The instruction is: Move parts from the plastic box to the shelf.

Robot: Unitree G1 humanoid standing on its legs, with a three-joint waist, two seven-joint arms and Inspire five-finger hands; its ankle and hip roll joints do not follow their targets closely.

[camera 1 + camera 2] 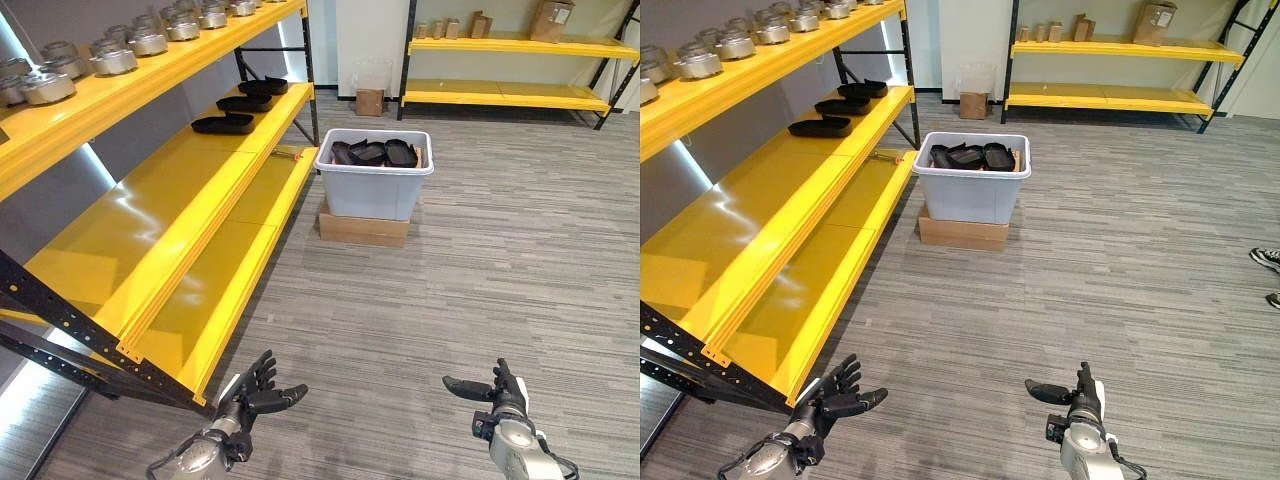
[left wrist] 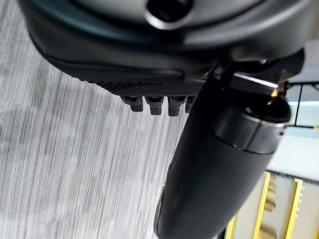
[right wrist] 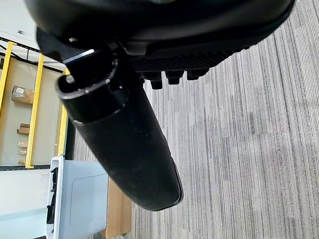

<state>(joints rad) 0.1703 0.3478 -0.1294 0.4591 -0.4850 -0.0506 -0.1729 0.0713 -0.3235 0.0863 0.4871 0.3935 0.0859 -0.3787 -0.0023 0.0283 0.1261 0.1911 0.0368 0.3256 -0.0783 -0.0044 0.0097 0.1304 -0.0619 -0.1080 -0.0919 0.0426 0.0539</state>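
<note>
A pale grey plastic box (image 1: 372, 187) stands on the floor ahead, on a cardboard box, with several black parts (image 1: 372, 152) inside. Three more black parts (image 1: 224, 124) lie on the middle level of the yellow shelf (image 1: 150, 210) at my left. My left hand (image 1: 250, 395) hangs low over the carpet near the shelf's front corner, fingers spread and holding nothing. Low at the right, my right hand (image 1: 495, 390) is also open, thumb pointing inward, empty. Both hands are far from the box.
Several metal pots (image 1: 115, 58) line the shelf's upper level. A second yellow rack (image 1: 505, 70) with cardboard boxes stands at the back wall, and a small carton (image 1: 369, 101) sits on the floor there. A person's shoes (image 1: 1267, 262) show at the right.
</note>
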